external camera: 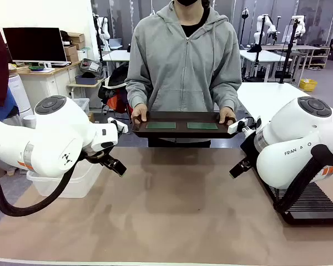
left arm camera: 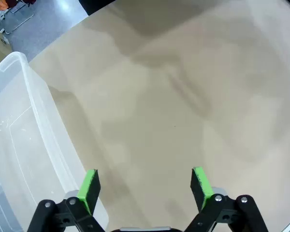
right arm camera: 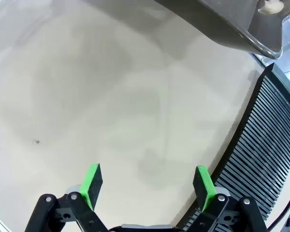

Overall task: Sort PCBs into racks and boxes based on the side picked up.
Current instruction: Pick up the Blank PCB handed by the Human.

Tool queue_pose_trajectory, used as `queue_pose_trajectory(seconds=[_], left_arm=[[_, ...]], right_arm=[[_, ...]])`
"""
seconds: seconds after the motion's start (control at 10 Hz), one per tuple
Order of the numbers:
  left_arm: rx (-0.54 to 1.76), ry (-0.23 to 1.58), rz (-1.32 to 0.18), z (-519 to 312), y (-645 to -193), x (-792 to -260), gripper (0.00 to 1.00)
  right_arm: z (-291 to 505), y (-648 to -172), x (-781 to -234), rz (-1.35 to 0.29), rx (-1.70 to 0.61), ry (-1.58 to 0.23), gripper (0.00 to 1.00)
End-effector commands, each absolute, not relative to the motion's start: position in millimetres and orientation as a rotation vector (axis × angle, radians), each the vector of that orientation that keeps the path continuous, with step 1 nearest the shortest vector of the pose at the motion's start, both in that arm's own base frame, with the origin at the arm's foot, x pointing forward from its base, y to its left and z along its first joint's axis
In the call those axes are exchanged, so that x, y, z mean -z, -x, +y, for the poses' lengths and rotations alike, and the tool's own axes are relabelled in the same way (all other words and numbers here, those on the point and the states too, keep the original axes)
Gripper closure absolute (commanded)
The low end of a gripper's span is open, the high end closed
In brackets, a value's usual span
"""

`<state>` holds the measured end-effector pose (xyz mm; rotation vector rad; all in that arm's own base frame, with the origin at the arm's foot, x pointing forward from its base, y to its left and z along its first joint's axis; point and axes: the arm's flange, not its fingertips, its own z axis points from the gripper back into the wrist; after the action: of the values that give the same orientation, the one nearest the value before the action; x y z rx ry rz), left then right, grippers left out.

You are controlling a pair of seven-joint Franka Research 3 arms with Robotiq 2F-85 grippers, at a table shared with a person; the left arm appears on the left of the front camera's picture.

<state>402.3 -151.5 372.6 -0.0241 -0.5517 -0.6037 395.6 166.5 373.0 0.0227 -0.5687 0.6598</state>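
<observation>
Two flat green PCBs (external camera: 160, 125) (external camera: 202, 126) lie on a dark brown handled tray (external camera: 183, 131) that a person holds by both ends above the table's far edge. The black slotted rack (external camera: 313, 204) (right arm camera: 261, 150) lies at the table's right side, partly behind my right arm. A clear plastic box (external camera: 72, 180) (left arm camera: 19, 145) stands on the table at its left edge. My left gripper (external camera: 115, 165) (left arm camera: 145, 186) hovers open over bare tabletop next to the box. My right gripper (external camera: 240, 167) (right arm camera: 149, 186) is open above the table beside the rack, holding nothing.
The tan table top (external camera: 172, 210) stretches between both arms. The tray's underside (right arm camera: 217, 24) shows at the top of the right wrist view. Behind the person are desks, a monitor (external camera: 34, 44) and stacked boxes.
</observation>
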Motion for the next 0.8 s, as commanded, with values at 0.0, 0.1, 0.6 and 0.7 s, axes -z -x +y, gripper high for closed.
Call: queue_pose_trajectory(seconds=[0.0, 0.1, 0.6, 0.7], left_arm=[[0.604, 0.024, -0.552, -151.6, -402.3, -372.5, 0.00], [0.604, 0.024, -0.552, -151.6, -402.3, -372.5, 0.00], [0.604, 0.024, -0.552, -151.6, -402.3, -372.5, 0.00], [0.604, 0.024, -0.552, -151.6, -402.3, -372.5, 0.00]], right_arm=[[166.5, -395.6, -372.9, -0.569, -0.660, -0.023, 0.00], [166.5, -395.6, -372.9, -0.569, -0.660, -0.023, 0.00], [166.5, -395.6, -372.9, -0.569, -0.660, -0.023, 0.00], [166.5, -395.6, -372.9, -0.569, -0.660, -0.023, 0.00]])
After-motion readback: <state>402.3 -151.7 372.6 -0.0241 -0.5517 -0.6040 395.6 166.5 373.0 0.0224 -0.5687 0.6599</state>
